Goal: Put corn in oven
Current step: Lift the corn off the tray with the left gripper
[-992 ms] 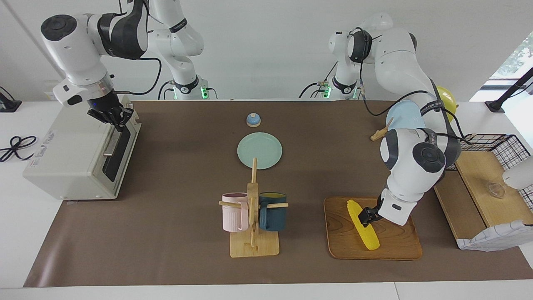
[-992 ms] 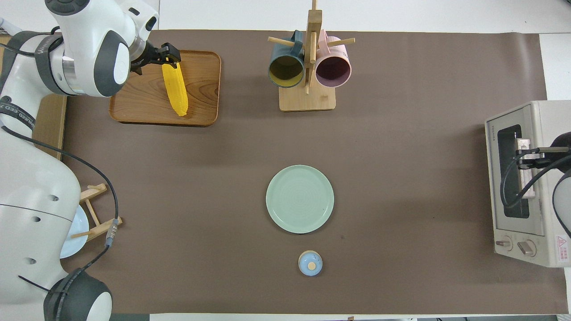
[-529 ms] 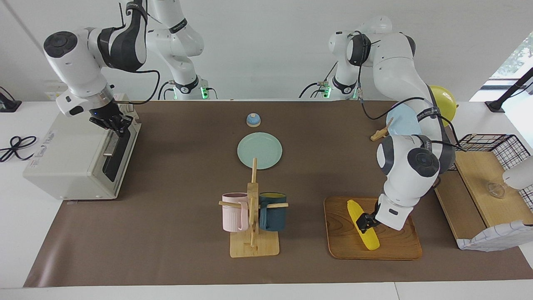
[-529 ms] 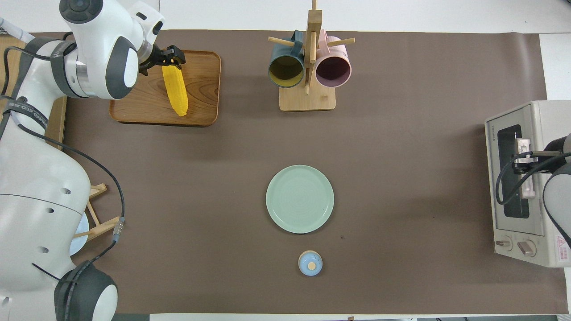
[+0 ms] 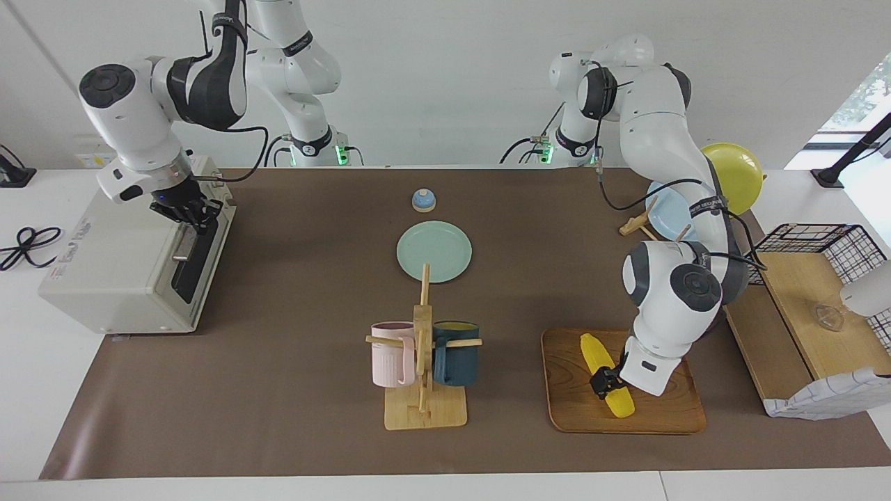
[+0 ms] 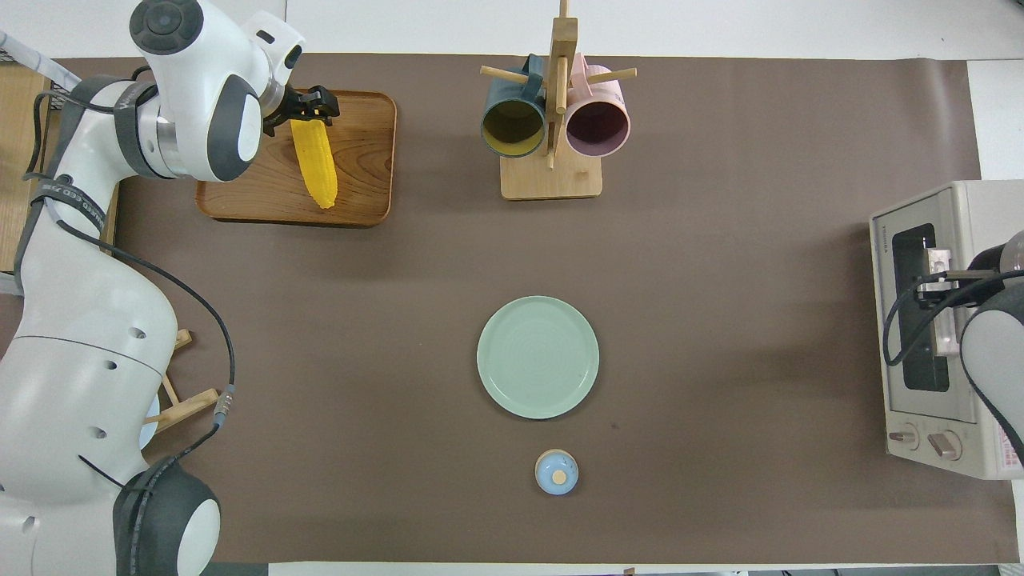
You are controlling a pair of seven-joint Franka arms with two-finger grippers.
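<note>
My left gripper [image 5: 604, 382] slid down the corn [image 5: 607, 376], fingers round it. Right gripper [image 5: 186, 211] moved along the oven [image 5: 118, 268] handle; can't tell its grip. Oven label unreadable.

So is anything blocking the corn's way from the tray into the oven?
Yes: the oven door looks shut, with the right gripper at its handle. The table between tray and oven holds only the mug rack, green plate and a small blue thing. The left gripper is at the corn on the wooden tray.
</note>
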